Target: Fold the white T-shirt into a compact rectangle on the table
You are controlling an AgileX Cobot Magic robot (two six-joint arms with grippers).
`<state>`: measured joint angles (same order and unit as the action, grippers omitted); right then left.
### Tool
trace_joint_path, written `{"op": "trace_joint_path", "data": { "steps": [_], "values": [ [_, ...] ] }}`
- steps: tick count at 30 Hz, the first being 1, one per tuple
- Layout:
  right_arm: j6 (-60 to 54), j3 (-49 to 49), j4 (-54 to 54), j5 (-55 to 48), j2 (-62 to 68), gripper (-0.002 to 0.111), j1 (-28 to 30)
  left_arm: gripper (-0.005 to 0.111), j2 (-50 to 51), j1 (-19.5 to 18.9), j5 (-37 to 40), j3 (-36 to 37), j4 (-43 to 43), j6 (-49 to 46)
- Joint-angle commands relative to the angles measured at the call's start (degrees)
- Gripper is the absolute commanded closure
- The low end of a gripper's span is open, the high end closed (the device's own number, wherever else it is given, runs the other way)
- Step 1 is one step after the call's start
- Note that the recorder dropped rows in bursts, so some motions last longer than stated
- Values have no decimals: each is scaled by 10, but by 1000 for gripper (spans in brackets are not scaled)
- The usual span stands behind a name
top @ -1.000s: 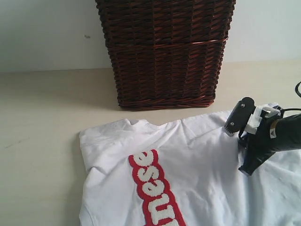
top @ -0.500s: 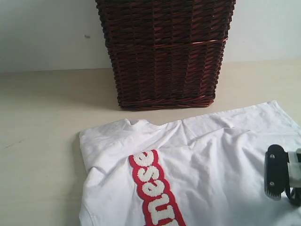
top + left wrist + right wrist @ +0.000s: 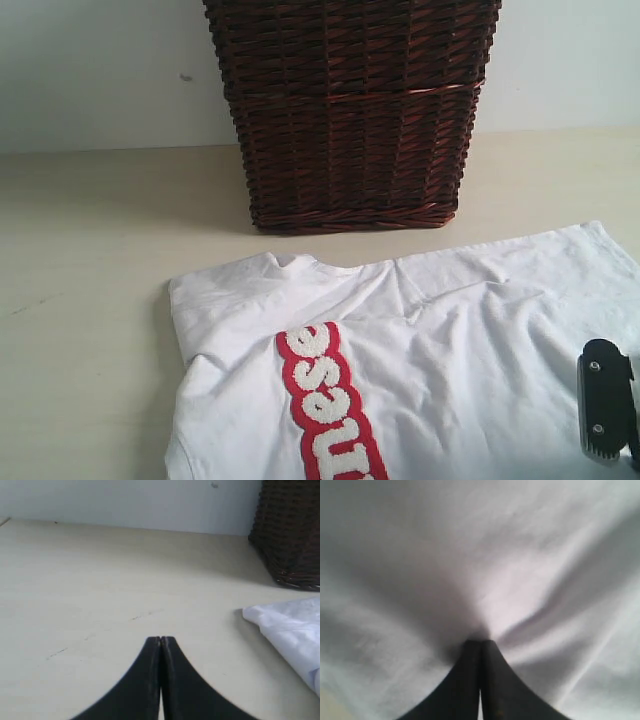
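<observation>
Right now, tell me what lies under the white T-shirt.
The white T-shirt lies spread on the beige table; whatever else might sit beneath the cloth is hidden.

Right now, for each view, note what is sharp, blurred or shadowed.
Exterior view: sharp, soft shadow on the table left of the basket. Left wrist view: clear, evenly lit. Right wrist view: white T-shirt blurred, dark shading around the right gripper.
</observation>
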<state>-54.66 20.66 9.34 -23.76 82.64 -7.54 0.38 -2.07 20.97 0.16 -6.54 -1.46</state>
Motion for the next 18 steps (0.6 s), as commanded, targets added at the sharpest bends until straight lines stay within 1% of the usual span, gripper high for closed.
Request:
{"op": "trace_joint_path", "data": {
  "steps": [1,5,10,12,14,15,17,18],
  "values": [
    [-5,13,-8,-16,-65,108,0,107,-4,-1,-4,-2,-1,2],
    [13,17,-10,8,-73,108,0,107,-4,-1,-4,-2,-1,2],
    [122,17,-34,79,-75,108,0,107,-4,-1,-4,-2,-1,2],
    [132,17,-34,79,-86,108,0,107,-4,-1,-4,-2,-1,2],
    [77,17,-34,44,-104,108,0,107,-4,-1,-4,-2,-1,2],
    [8,17,-34,8,-121,108,0,107,-4,-1,-4,-2,-1,2],
    [-95,17,-47,-42,-149,108,11,107,-4,-1,-4,-2,-1,2],
    [-184,17,-68,-85,-171,108,22,107,-4,-1,-4,-2,-1,2]
  ]
}}
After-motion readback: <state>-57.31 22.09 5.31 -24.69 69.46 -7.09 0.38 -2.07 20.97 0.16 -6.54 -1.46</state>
